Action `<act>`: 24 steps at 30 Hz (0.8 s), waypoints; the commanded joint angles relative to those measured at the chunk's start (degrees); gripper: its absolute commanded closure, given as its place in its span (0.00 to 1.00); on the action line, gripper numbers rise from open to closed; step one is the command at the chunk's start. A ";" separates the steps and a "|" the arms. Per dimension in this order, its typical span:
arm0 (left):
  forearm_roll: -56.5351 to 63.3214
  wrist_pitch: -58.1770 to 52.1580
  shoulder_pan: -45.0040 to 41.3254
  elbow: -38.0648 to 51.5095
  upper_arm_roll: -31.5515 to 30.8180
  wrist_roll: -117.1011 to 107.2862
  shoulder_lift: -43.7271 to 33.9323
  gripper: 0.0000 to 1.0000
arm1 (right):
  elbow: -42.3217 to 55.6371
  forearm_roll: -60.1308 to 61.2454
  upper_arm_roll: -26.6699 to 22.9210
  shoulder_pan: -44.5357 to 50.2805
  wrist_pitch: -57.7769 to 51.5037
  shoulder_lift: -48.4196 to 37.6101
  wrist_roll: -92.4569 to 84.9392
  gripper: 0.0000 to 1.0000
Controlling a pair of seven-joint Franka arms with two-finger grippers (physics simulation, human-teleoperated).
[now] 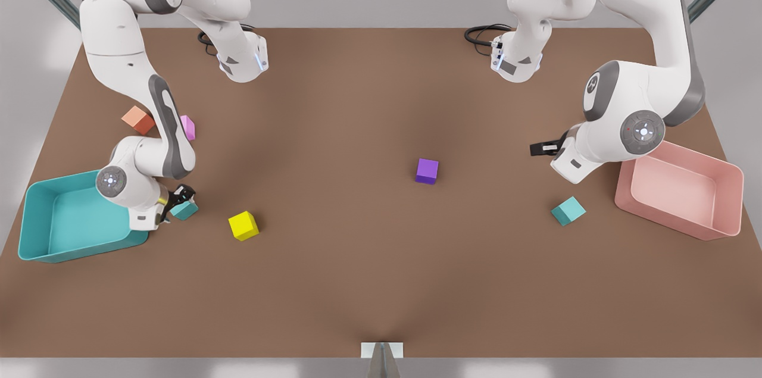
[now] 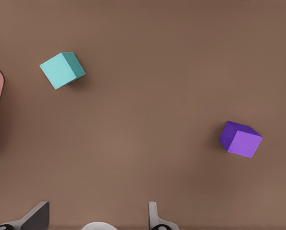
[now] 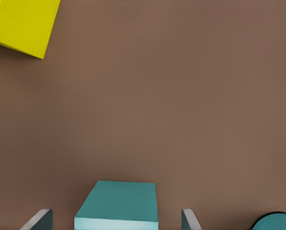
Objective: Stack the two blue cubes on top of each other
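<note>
Teal cube 1 [image 3: 116,203] sits between the right gripper's [image 1: 177,202] spread fingers [image 3: 190,219], beside the teal bin [image 1: 36,235] at the front view's left; the fingers do not yet touch it. You want the cube centred and square to the pads before closing, then lift straight up, clear of the yellow cube [image 1: 243,225]. That arm is folded low, wrist near the table. Teal cube 2 [image 1: 568,211] lies near the pink bin [image 1: 723,187]. The left gripper [image 1: 546,149] waits above it, raised, fingers [image 2: 152,215] apart.
</note>
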 commanded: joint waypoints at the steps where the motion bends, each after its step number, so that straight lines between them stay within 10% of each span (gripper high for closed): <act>1: 0.03 -0.03 0.00 0.03 -0.01 -0.58 -0.06 0.00 | 0.10 0.20 0.00 -0.01 1.15 0.12 -7.83 0.00; 24: -4.01 6.30 3.25 0.03 -0.01 -0.67 2.14 0.00 | -0.42 0.37 -0.88 -1.77 3.17 5.21 -4.41 0.00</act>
